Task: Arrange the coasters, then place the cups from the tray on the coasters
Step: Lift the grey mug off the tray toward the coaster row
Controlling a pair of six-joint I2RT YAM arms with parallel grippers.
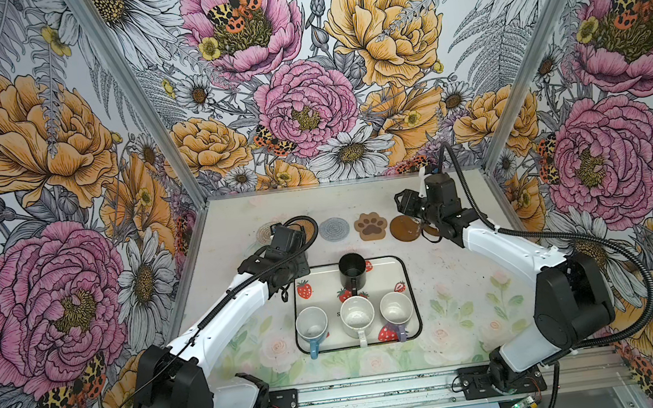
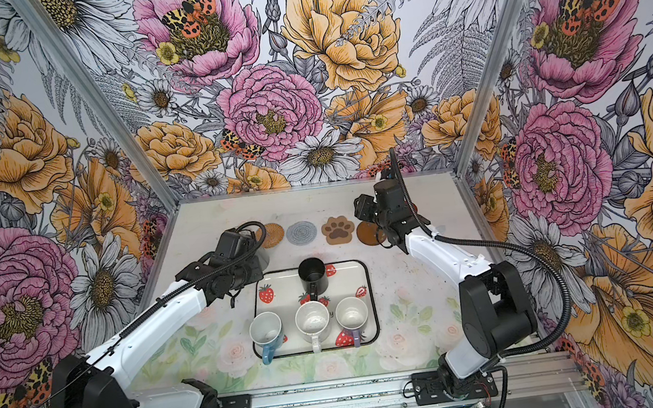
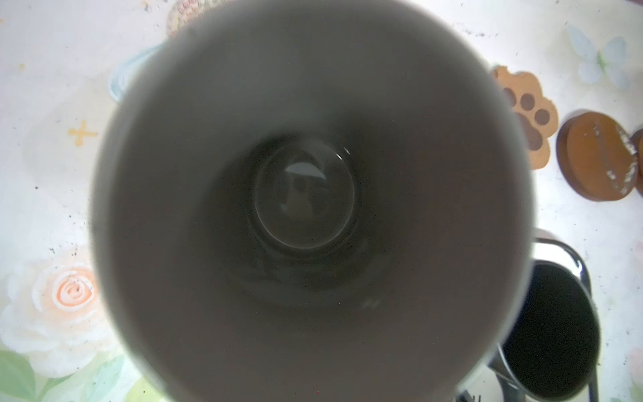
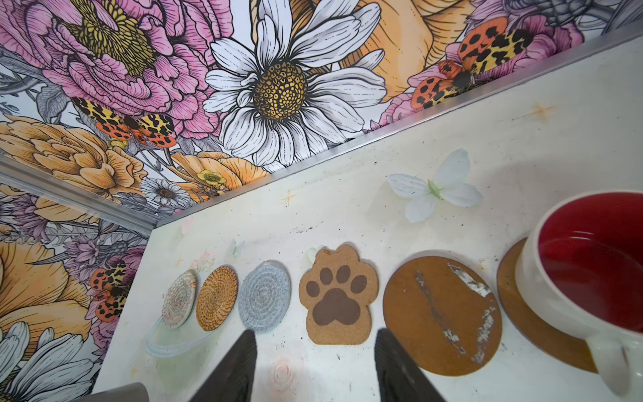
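The grey mug [image 3: 306,209] fills our left wrist view, upright, just short of the clear coaster [image 1: 264,234] and rattan coaster [image 2: 272,235] at the row's left end. We judge the left claw, its fingers hidden, clamped tight on it. The right claw [image 4: 316,348] stands half open and empty, near the red-lined mug [image 4: 591,264] on its brown disc [image 4: 513,304].

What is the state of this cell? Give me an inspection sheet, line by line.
Surface: table, floral print, dark specks.
Job's things: six coasters in a back row; red-lined mug on the end brown disc; black mug, blue mug, white mug, lilac mug on the tray.
Clutter: nothing seen.
Grippers: left gripper shut on grey mug; right gripper open, empty.
Cables: black conduits along both arms.
Surroundings: floral walls, metal frame.
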